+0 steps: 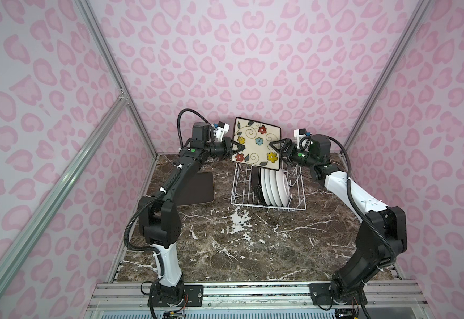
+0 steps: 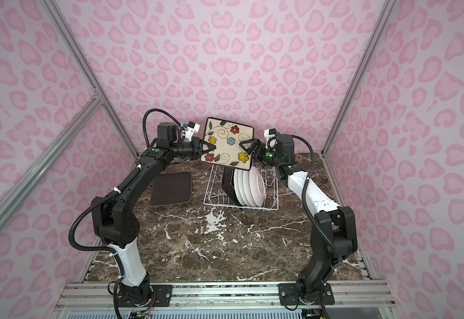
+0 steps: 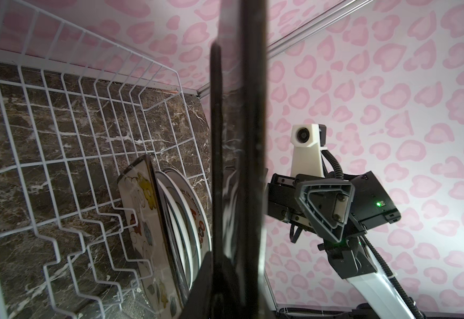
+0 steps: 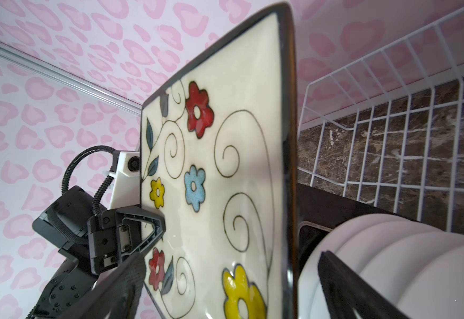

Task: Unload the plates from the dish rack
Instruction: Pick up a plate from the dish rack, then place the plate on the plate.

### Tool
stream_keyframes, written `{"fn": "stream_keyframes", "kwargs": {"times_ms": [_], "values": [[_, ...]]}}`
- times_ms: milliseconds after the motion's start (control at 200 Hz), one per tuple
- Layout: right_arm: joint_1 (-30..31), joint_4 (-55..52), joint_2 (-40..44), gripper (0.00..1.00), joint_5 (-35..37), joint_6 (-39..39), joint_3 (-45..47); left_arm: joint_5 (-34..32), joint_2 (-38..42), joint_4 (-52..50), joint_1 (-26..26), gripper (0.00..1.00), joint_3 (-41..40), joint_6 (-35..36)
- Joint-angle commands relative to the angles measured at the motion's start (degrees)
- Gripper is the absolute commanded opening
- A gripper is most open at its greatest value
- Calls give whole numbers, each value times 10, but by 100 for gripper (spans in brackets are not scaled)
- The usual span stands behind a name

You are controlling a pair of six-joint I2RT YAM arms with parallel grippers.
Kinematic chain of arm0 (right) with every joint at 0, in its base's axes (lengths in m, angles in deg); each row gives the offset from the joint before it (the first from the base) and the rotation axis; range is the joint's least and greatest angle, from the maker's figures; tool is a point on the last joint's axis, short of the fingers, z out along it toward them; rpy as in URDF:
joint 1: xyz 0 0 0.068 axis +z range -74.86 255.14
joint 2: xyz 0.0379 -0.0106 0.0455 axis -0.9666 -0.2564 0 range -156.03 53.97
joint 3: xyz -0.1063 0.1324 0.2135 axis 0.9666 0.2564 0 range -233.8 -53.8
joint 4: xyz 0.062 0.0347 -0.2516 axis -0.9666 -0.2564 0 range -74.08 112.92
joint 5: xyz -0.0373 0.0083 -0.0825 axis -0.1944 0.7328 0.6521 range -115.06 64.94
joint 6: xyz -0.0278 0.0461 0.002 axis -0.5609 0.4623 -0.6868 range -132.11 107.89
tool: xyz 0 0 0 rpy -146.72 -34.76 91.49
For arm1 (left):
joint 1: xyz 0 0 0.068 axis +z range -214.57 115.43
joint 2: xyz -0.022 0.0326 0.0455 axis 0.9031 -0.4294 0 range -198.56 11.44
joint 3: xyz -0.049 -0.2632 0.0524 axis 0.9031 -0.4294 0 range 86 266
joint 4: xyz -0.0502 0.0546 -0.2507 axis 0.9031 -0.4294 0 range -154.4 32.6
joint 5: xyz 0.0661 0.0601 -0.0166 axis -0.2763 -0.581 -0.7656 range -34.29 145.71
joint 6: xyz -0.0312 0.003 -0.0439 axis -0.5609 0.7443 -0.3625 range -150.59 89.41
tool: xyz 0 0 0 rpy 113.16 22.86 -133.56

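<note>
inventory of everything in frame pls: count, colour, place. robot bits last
held square plate: 1, cream face with coloured flowers, dark rim; tilted in the air above the dish rack.
square plate on the table: 1, dark brown back up; lying flat beside the rack, on the left arm's side.
square plate in the rack: 1, dark back; on edge next to the round plates.
round plates: 4, white; on edge in a row in the rack.
dish rack: 1, white wire; far middle of the table.
table: 1, brown marble, white veins.
walls: pink spotted print; around the cell.
left gripper: black; shut on the held plate's edge.
right gripper: black; open, astride the opposite edge.
</note>
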Motion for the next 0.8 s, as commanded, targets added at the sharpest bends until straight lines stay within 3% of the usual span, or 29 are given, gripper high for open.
{"fn": "stream_keyframes", "kwargs": {"times_ms": [0,220,455,795], "values": [[1,-43,10,99,31,-65,-8,31,26,91,9,4,8,-5],[10,-113,41,99,96,-177,-16,23,51,34,31,4,14,30],[64,-154,87,99,258,-334,6,7,77,-42,60,4,15,76],[109,-107,115,99,321,-442,53,-25,126,-184,135,4,9,175]]}}
